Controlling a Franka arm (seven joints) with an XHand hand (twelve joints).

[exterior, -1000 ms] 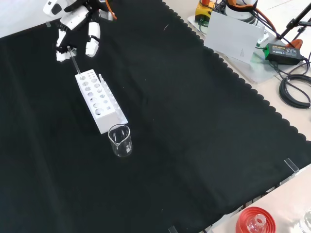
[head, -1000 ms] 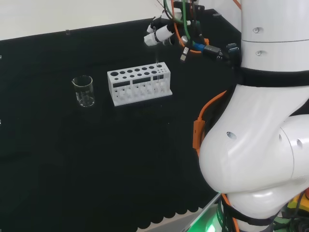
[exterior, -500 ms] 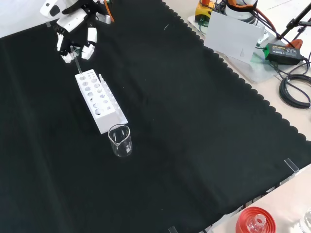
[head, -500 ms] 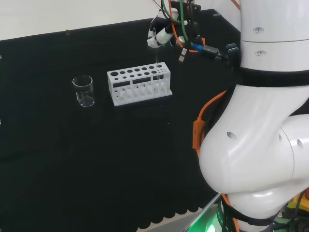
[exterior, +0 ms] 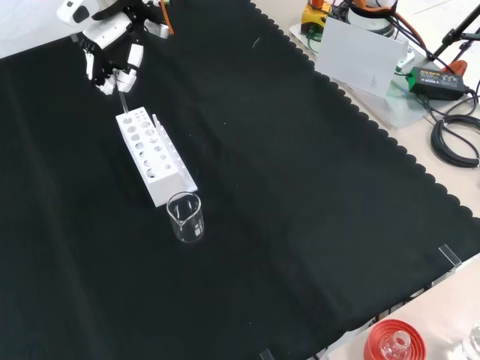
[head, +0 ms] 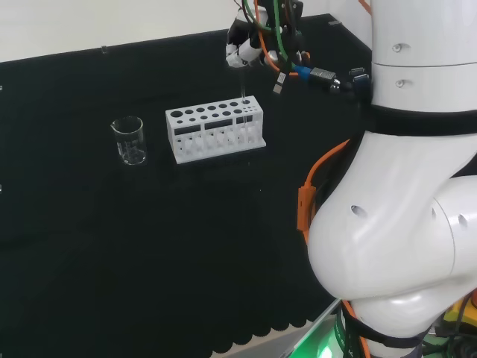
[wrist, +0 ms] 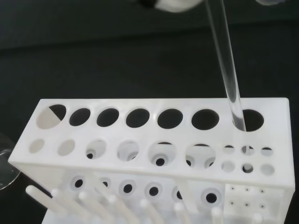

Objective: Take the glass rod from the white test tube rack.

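Robot hand [exterior: 112, 56]: above the rack's far end in the front view, fingers curled round the rod's top, apparently pinching it.
Glass rod [wrist: 226, 70]: tilted, lower end in an end hole of the white test tube rack [exterior: 150, 154].
Beaker [exterior: 185, 217]: just beside the rack's near end.
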